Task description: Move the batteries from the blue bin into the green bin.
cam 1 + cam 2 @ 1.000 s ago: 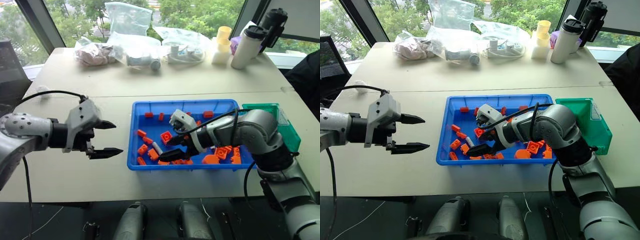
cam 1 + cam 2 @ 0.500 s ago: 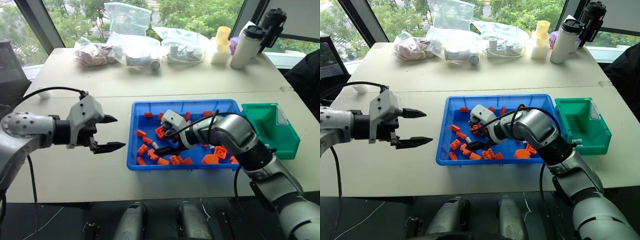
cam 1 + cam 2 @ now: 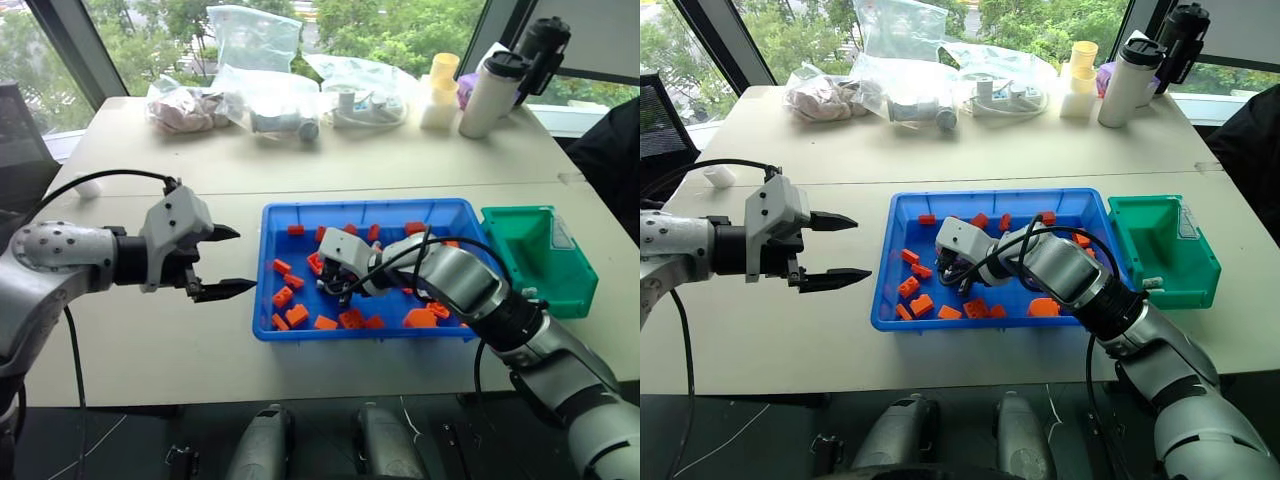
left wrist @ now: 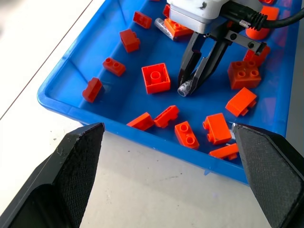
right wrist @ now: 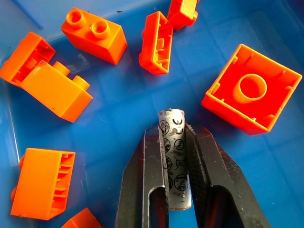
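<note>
Left claw: we see the left claw [image 3: 225, 262] hovering over the pale desk [image 3: 150, 340], just beside the near-left corner of the tray, its two black fingers spread wide with nothing between them.
Blue bin: the wide, shallow bright-blue plastic tray [image 3: 268, 331] lies on the desk in front of us, with orange toy building bricks [image 3: 297, 315] strewn over its floor.
Right claw: the right claw [image 4: 195, 78] reaches down into the left half of the tray, its fingers drawn narrow onto the sides of a small silvery-grey cylindrical battery [image 5: 174, 152].
Battery axis: we read its long axis as running along the fingers, one round end sticking out past the tips and pointing down toward the tray floor, close to a square red-orange brick [image 5: 251, 90].
Second battery: another silvery cylinder [image 4: 162, 25] lies partly hidden behind the claw's white housing.
Green bin: the small, deeper green plastic box [image 3: 540, 262] stands just beside the tray's right end.
</note>
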